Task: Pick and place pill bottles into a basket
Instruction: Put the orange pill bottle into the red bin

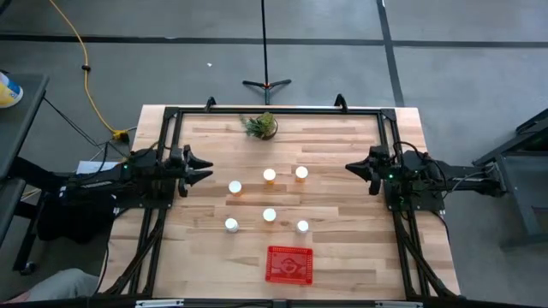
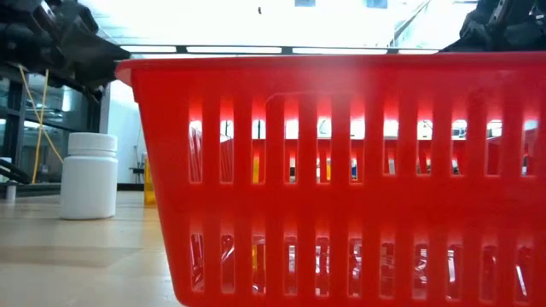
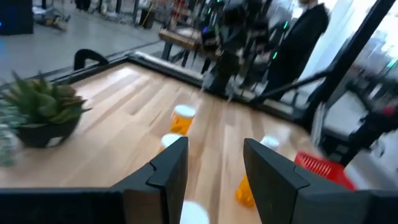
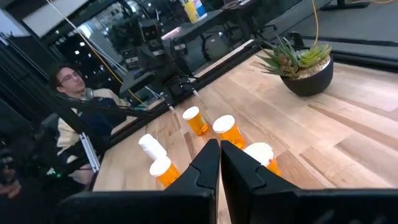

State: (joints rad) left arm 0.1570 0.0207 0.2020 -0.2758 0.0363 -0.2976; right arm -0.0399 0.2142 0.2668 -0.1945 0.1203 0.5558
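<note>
bottles: six pill bottles (image 1: 269, 194) upright mid-table, white caps up, in two loose rows of three. Back row: (image 1: 235, 186), (image 1: 269, 174), (image 1: 301, 172). Front row: (image 1: 231, 225), (image 1: 269, 215), (image 1: 302, 226). All apart from each other, none touching a gripper.
left gripper: (image 1: 204, 167) at the table's left side, raised, pointing inward. Fingers (image 3: 171, 167) spread with a clear gap, nothing between them. Nearest bottle is the left one of the back row, just beyond the tips.
right gripper: (image 1: 351, 168) at the table's right side, raised, pointing inward. Fingers (image 4: 205, 168) pressed together, only a thin slit between, holding nothing. Right bottle of the back row is nearest, still apart.
basket: red basket (image 1: 290, 263) near the front edge, in front of the front row, apart from every bottle. Slotted walls, mesh bottom. High view shows bare bottom, no bottles inside. It fills most of the low view; one bottle (image 2: 89, 176) stands on the table to its side.
table: light wood-plank table (image 1: 205, 248) with a black frame around its edges.
plant: small green potted plant (image 1: 260, 126) near the back edge, centre, well behind the bottles.
room: grey floor, yellow cable (image 1: 81, 60) at back left, black stand (image 1: 266, 84) behind the table. A seated person (image 4: 74, 99) shows beyond the left arm in the right wrist view.
</note>
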